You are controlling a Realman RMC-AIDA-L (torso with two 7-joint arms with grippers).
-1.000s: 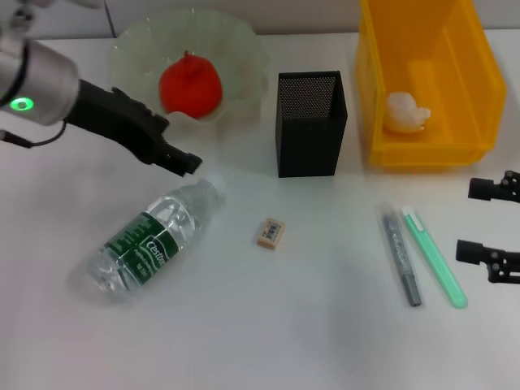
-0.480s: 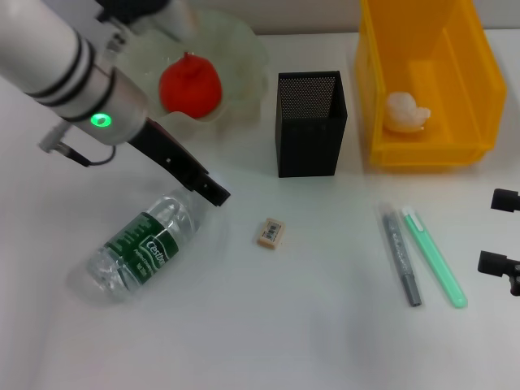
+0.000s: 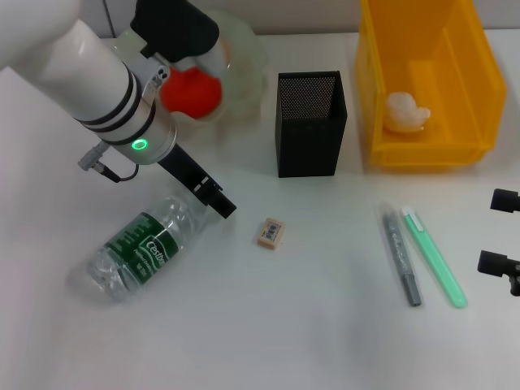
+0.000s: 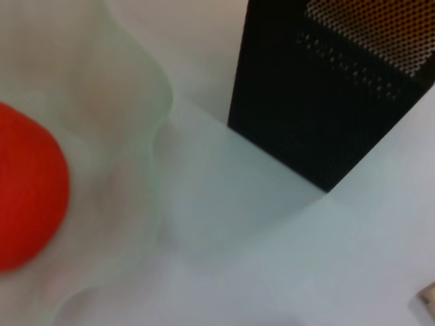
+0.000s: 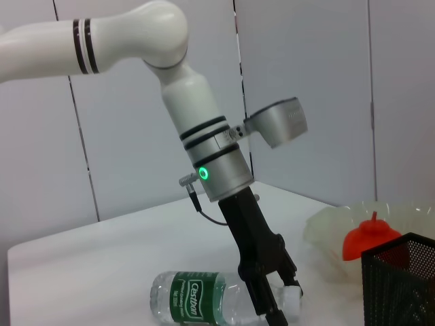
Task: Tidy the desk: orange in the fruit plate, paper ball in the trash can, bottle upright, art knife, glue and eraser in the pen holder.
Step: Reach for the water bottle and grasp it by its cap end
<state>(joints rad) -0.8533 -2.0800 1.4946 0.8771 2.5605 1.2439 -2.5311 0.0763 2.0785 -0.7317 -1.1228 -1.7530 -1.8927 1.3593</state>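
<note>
The bottle lies on its side at the front left; it also shows in the right wrist view. My left gripper reaches down to its neck and white cap. The orange sits in the fruit plate. The paper ball lies in the yellow trash can. The black mesh pen holder stands in the middle. The tan eraser lies in front of it. A grey glue stick and a green art knife lie side by side on the right. My right gripper is open at the right edge.
The left arm's white forearm hangs over the plate's left side and hides part of it. The left wrist view shows the orange, the plate's rim and the pen holder close by.
My left arm has swung in from the left and lowered, its gripper moving right and down onto the bottle's neck. My right gripper drew back to the right edge, then held still.
</note>
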